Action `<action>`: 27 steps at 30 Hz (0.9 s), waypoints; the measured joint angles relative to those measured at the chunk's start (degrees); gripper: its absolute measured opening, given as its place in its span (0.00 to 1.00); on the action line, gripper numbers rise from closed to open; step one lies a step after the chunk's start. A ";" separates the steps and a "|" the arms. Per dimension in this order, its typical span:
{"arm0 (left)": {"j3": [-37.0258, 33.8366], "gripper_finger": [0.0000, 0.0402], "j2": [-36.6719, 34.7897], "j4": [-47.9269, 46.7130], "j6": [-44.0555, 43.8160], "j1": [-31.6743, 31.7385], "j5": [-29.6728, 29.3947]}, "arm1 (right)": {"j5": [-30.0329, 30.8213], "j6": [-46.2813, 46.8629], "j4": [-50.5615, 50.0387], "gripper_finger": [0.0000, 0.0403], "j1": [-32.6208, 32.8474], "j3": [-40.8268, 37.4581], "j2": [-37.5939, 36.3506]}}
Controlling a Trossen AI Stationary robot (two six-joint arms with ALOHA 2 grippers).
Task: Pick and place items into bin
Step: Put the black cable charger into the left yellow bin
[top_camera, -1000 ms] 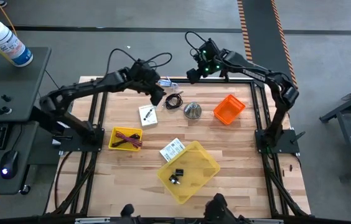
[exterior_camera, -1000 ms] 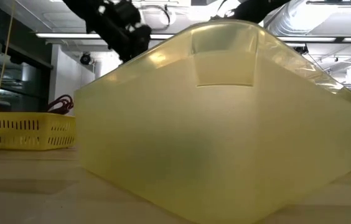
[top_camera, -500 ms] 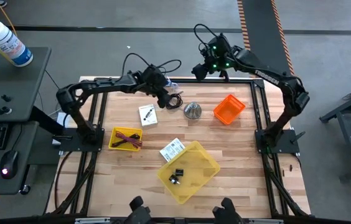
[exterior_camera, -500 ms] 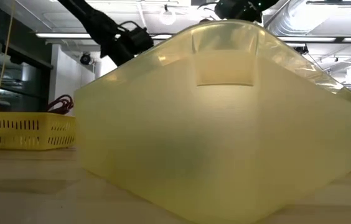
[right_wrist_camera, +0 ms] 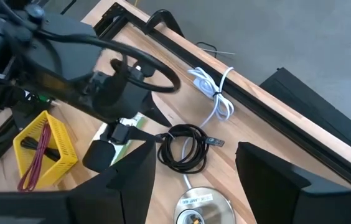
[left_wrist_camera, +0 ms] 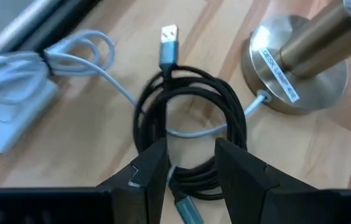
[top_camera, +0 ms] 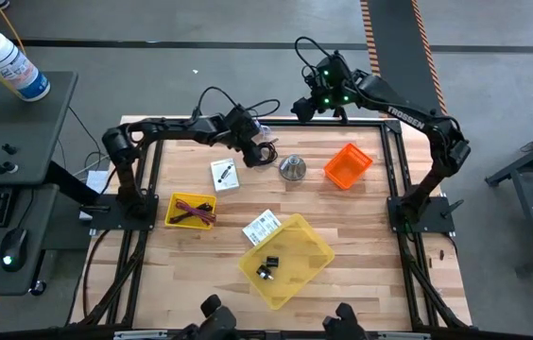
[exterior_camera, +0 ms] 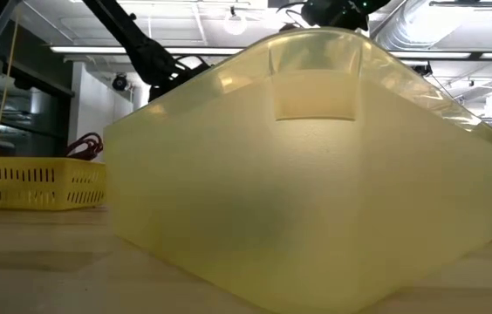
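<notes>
My left arm reaches across the far side of the table, low over the wood, and my left gripper (left_wrist_camera: 190, 163) points down with its two dark fingers (left_wrist_camera: 147, 171) set partly apart. My right arm is raised above the table's far edge, where my right gripper (right_wrist_camera: 191, 180) hangs with its fingers partly open.

Metal cone (top_camera: 292, 168) beside coiled cable (top_camera: 265, 153)

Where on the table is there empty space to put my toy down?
Bare wood lies between the orange bin and the yellow bin, and on the table to that bin's right. It is crowded at the far edge, where the left gripper reaches the coiled black cable beside the silver cone and white card.
</notes>
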 joint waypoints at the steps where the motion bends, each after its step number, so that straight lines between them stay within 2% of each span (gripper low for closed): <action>1: 0.00 0.30 0.14 -0.28 -0.11 0.04 0.51 | -0.01 0.09 0.00 0.52 0.08 0.00 0.00; 9: 3.37 0.30 2.55 -2.19 -3.17 0.02 2.64 | 0.00 0.16 0.04 0.52 0.98 0.00 0.00; 16: 11.80 0.30 7.57 -12.85 -8.89 0.04 3.03 | 0.04 0.31 0.07 0.52 1.68 0.00 0.00; 22: 19.12 0.30 10.42 -19.87 -9.26 0.01 -0.07 | 0.12 0.29 0.11 0.52 2.24 0.00 0.00; 27: 25.29 0.30 11.36 -28.40 -11.68 0.04 -5.85 | -0.04 0.27 0.11 0.52 2.40 0.00 0.00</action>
